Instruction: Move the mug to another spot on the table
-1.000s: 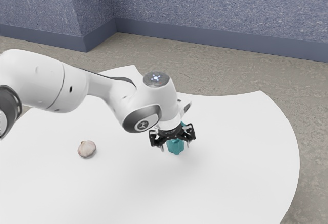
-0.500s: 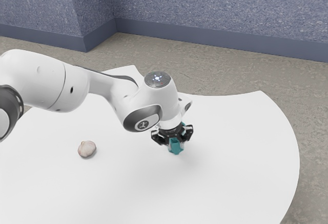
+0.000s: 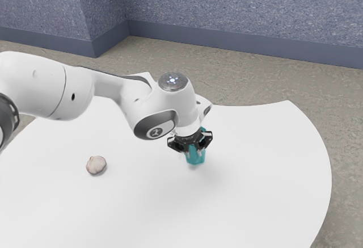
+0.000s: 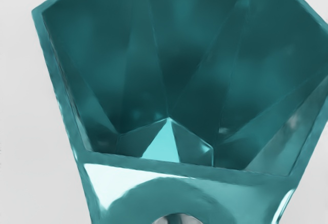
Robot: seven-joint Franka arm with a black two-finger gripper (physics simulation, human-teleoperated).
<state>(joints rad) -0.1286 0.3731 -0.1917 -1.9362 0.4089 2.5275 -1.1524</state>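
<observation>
Mug (image 3: 196, 157), teal, stands upright near mid-desk (image 3: 266, 163) in the exterior view, directly beneath the pincer (image 3: 190, 147), whose fingers appear clamped on it. Wrist view: its open mouth squarely faces the hand, long axis vertical.

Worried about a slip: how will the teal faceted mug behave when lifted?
The teal faceted glossy mug looks rigid; its flat walls should not flex in the end effector. Its shiny highlights suggest a slippery surface. Hollow and small beside the arm, it is probably light.
</observation>
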